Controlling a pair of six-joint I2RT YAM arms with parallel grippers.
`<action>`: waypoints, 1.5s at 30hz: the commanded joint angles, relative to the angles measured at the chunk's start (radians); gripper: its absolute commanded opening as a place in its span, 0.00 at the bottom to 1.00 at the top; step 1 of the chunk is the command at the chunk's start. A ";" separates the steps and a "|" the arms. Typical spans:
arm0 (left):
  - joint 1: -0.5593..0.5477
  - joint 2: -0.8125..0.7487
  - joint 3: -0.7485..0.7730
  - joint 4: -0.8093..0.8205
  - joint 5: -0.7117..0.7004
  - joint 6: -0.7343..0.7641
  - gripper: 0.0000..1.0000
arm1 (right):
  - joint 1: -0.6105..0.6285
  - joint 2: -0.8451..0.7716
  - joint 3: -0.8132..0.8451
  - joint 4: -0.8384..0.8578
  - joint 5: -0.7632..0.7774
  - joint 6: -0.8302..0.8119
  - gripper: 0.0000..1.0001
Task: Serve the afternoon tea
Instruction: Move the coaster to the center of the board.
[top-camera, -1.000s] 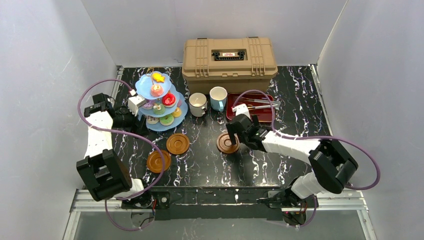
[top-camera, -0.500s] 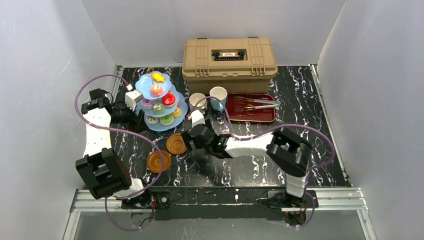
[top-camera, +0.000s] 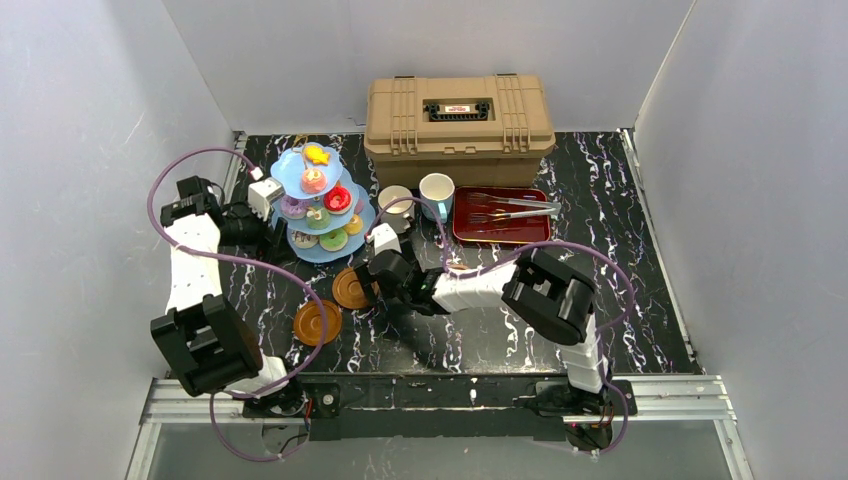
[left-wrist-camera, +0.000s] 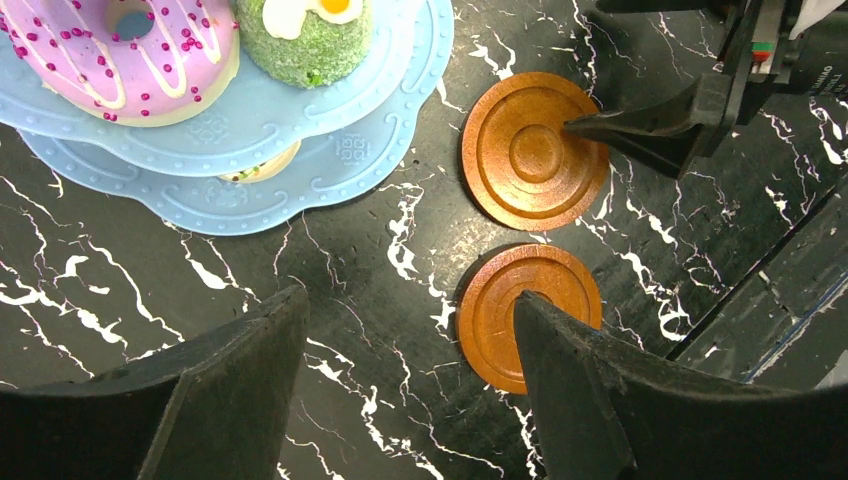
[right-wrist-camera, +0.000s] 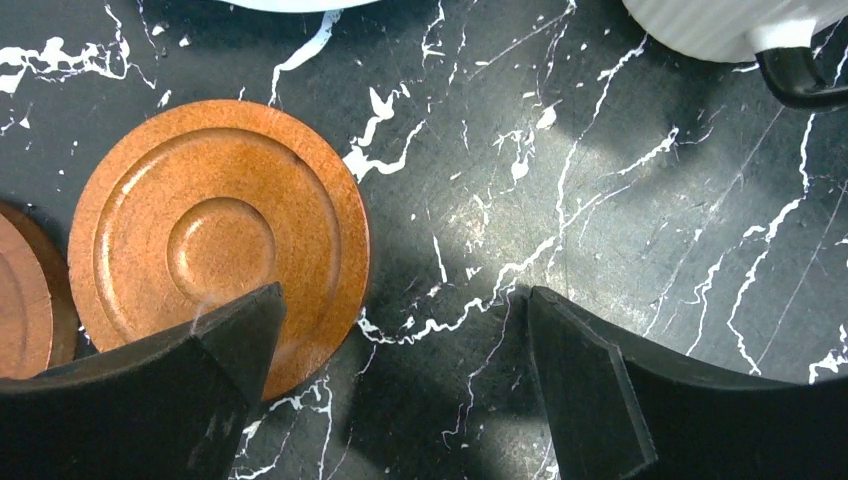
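Overhead, the right gripper (top-camera: 374, 292) sits low against a saucer (top-camera: 355, 288), but its jaws are hard to read there. The right wrist view settles it: fingers spread wide, holding nothing, one finger (right-wrist-camera: 150, 400) overlapping that saucer's rim, white mug (right-wrist-camera: 720, 25) near. The left gripper (left-wrist-camera: 405, 305) is spread too, empty above the table (left-wrist-camera: 380, 400), between the cake stand (left-wrist-camera: 250, 130) and a second saucer (left-wrist-camera: 530, 315).

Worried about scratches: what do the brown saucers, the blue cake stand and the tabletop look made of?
Brown saucers: likely wood or wood-look plastic; matte, mottled grain, concentric rings.
Cake stand: probably moulded plastic; even light blue, satin, embossed dots along the scalloped rim.
Tabletop: black marble pattern with white veins, faint sheen; stone or printed laminate, cannot tell.
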 joint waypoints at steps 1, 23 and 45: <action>0.007 -0.002 0.036 -0.032 0.041 -0.021 0.73 | 0.000 0.041 0.039 -0.059 0.043 0.002 1.00; 0.005 -0.040 0.006 0.053 0.079 -0.157 0.98 | -0.050 -0.223 -0.268 -0.166 0.119 0.030 1.00; 0.006 -0.038 0.020 0.053 0.087 -0.159 0.98 | -0.081 -0.568 -0.415 -0.321 -0.078 0.221 0.92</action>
